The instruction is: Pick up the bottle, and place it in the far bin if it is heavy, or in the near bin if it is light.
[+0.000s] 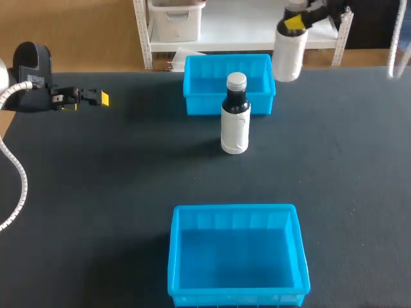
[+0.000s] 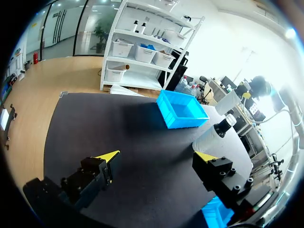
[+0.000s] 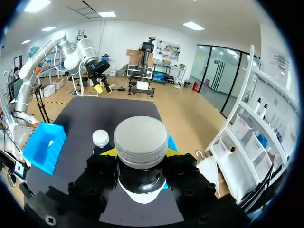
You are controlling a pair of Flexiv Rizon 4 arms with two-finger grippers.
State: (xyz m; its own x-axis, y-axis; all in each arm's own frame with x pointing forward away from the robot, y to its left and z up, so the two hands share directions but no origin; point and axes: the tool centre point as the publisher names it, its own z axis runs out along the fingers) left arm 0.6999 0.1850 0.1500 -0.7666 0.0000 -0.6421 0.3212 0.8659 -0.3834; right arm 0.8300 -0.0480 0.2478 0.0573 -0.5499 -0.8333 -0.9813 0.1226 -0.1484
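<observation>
A white bottle with a dark neck and grey cap, the held bottle [image 1: 288,54], hangs raised above the desk [image 1: 96,192]. In the head view it sits at the far right corner of the far bin [image 1: 229,83]. My right arm's fingers [image 1: 295,23] are closed on it from two sides, just below the cap. In the right wrist view the cap sits squarely between the yellow tips.

I judge the pick-up done and the placing not yet done: no bottle lies in either bin. Nothing in the views tells me whether the bottle is heavy or light, so I cannot say which bin it belongs in. The far bin is just beside it. The near bin [image 1: 237,253] is well apart, at the desk's near edge.

A second bottle [image 1: 235,115] of the same kind stands upright on the desk, just in front of the far bin's near wall and between the two bins. If the near bin is the goal, I judge it could stand in the way of a low carry.

My left arm's fingers [image 2: 107,156] are spread wide with nothing between them. They are at the desk's left side, well apart from bottles and bins.
</observation>
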